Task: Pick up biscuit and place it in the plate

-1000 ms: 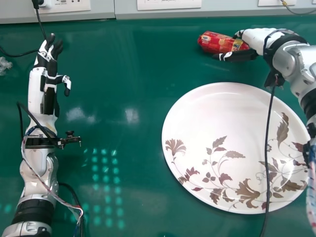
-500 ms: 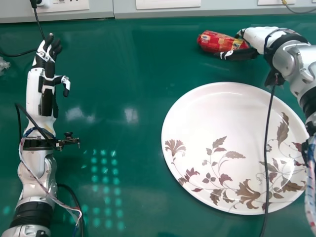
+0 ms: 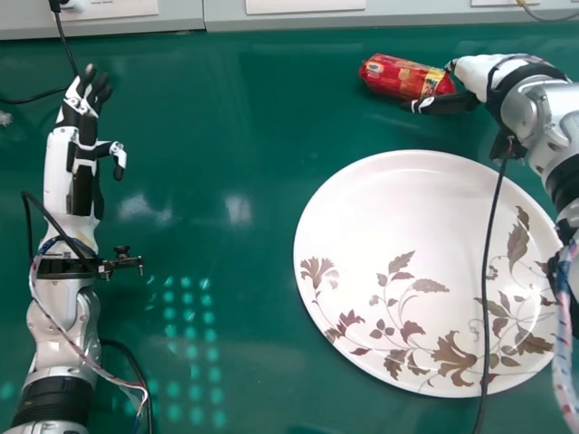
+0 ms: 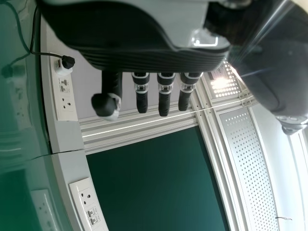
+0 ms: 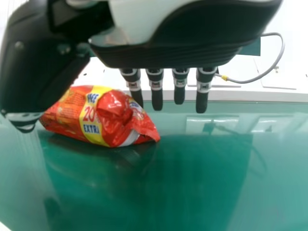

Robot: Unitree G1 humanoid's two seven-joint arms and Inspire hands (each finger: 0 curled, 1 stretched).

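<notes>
The red biscuit packet (image 3: 407, 79) lies on its side at the table's far right, beyond the plate (image 3: 398, 208). My right hand (image 3: 448, 103) is at the packet's right end, thumb on the near side. In the right wrist view the packet (image 5: 101, 118) rests on the table between the thumb and the straight fingers of my right hand (image 5: 180, 82), not gripped. My left hand (image 3: 84, 127) stays over the table's left side with straight fingers; in the left wrist view its fingers show on my left hand (image 4: 165, 91). The plate holds nothing.
A black cable (image 3: 493, 280) hangs across the plate's right part. Wall sockets (image 3: 306, 4) line the back edge of the green table (image 3: 217, 117). Another cable (image 3: 36, 98) runs near my left hand.
My right hand has shifted slightly right, and more of the packet's right end shows. The packet has barely moved. My left arm has drifted slightly left.
</notes>
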